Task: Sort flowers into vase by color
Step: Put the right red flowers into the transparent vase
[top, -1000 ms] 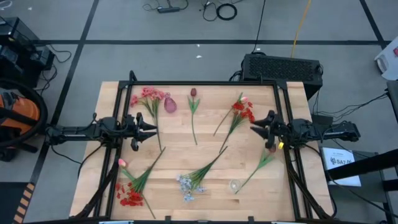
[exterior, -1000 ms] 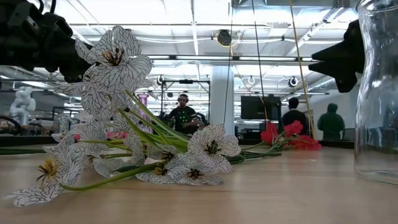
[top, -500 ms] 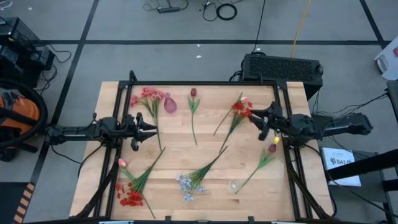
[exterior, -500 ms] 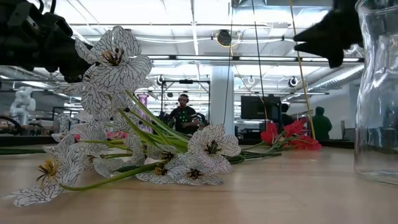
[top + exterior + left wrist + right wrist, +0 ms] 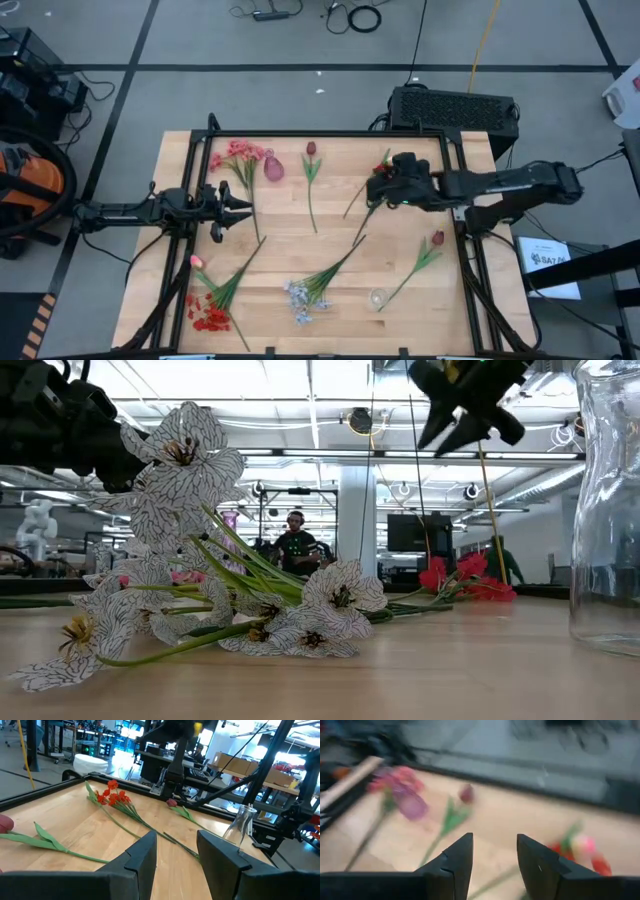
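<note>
In the high view the small pink vase (image 5: 273, 168) stands near the far edge, between a pink cluster spray (image 5: 238, 152) and a maroon tulip (image 5: 311, 150). My right gripper (image 5: 378, 186) hovers open above the red spray (image 5: 386, 165) at the far right, touching nothing; its wrist view shows the vase (image 5: 409, 802) and tulip (image 5: 466, 793) ahead. My left gripper (image 5: 240, 208) waits open at the left side. A second maroon tulip (image 5: 437, 238), a pale blue-white bunch (image 5: 299, 297), a pink bud (image 5: 197, 262) and a red cluster (image 5: 208, 315) lie flat nearer me.
A clear glass vase (image 5: 377, 298) stands near the near edge, large at the right of the low view (image 5: 610, 510). Loose green stems (image 5: 352, 245) cross the table's middle. A black frame rail (image 5: 330, 132) runs along the far edge. People stand in the room behind.
My right gripper has swung from the table's right edge toward the left and the far edge, and now hangs over the red spray; in the low view it has risen. No flower has moved.
</note>
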Motion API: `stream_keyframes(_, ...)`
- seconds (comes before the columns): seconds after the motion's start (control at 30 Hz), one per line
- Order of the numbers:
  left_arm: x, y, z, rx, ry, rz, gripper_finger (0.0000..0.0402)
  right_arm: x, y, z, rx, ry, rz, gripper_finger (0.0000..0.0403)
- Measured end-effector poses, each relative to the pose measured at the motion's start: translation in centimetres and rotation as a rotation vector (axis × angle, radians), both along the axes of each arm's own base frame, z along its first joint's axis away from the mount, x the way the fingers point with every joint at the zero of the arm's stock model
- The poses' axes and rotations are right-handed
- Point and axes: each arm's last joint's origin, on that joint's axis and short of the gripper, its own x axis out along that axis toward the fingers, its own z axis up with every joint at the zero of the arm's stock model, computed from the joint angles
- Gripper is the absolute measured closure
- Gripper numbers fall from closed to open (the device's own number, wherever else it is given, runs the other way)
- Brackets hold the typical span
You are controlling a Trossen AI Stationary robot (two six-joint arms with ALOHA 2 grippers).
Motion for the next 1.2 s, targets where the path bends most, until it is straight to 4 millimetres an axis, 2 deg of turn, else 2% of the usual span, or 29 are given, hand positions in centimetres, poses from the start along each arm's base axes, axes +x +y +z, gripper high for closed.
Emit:
stream_keyframes(0.2, 0.0, 0.0, 0.0, 0.000, 0.000, 0.000, 0.0254, 0.9, -1.3, -1.5, 0.347, 0.151, -0.150, 0.0259)
stream_keyframes(0.37, 0.0, 0.0, 0.0, 0.000, 0.000, 0.000, 0.0254, 2.1, -2.3, -3.2, 0.496, 0.133, -0.254, 0.0256)
stream_keyframes(0.57, 0.0, 0.0, 0.0, 0.000, 0.000, 0.000, 0.0254, 3.7, -4.1, -6.2, 0.597, 0.188, -0.368, 0.0232)
stream_keyframes(0.83, 0.0, 0.0, 0.0, 0.000, 0.000, 0.000, 0.0254, 5.1, -6.3, -10.4, 0.726, 0.283, -0.478, 0.0175)
stream_keyframes(1.03, 0.0, 0.0, 0.0, 0.000, 0.000, 0.000, 0.0254, 5.1, -8.0, -12.1, 0.752, 0.332, -0.535, 0.0138)
stream_keyframes(1.2, 0.0, 0.0, 0.0, 0.000, 0.000, 0.000, 0.0254, 4.7, -9.5, -13.1, 0.764, 0.339, -0.592, 0.0127)
